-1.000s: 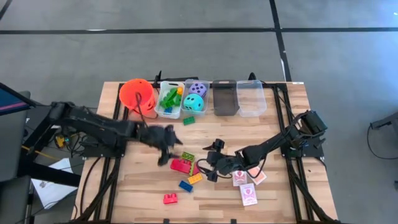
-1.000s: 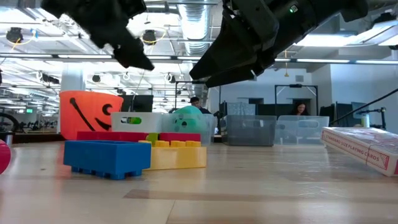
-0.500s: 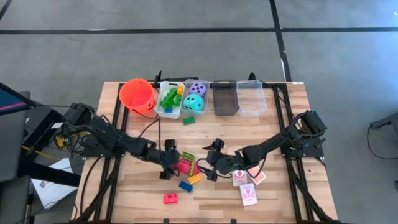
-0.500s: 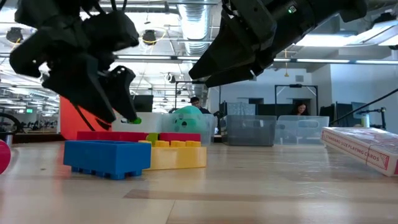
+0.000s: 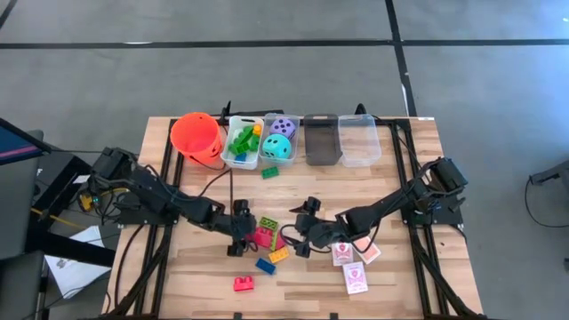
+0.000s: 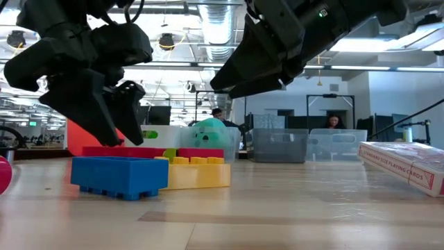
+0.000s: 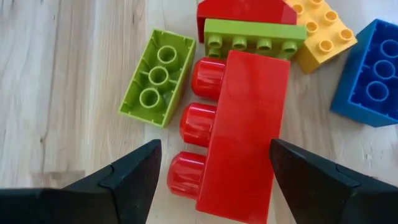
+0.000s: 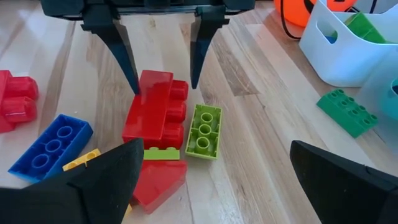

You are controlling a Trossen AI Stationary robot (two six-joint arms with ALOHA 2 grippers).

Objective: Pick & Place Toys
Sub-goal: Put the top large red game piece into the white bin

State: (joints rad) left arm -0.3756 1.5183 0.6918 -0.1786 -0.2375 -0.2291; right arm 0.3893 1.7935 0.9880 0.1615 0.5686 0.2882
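**benchrat:** so what's the setup here? starting with the big stuff, the worktop (image 5: 196, 267) is carrying a row of containers along the far edge; the orange bucket (image 5: 197, 138) is sitting at the left end, then a white bin (image 5: 229, 158) already holding green bricks and a second bin (image 5: 268, 157) holding the two dice, so I'm guessing the sorting is going by type; the two bins (image 5: 340, 140) beside those look empty.

**gearhead42:** yeah, and the leftover toys are bunched mid-worktop; the left end effector (image 7: 214, 171) is hanging right over the long red brick (image 7: 239, 137) with its fingers spread wide, one on each long side, holding nothing yet; looks like it's lining up to pinch across the narrow width, which makes sense for a secure grab.

**benchrat:** tight spot though; a lime brick (image 7: 157, 78) is lying just beside the red one, and a green strip (image 7: 255, 38) is touching its end.

**gearhead42:** right end effector (image 5: 300, 242) is waiting nearby, also wide and empty, next to the playing cards (image 5: 355, 277); probably staying clear so the arms aren't bumping.
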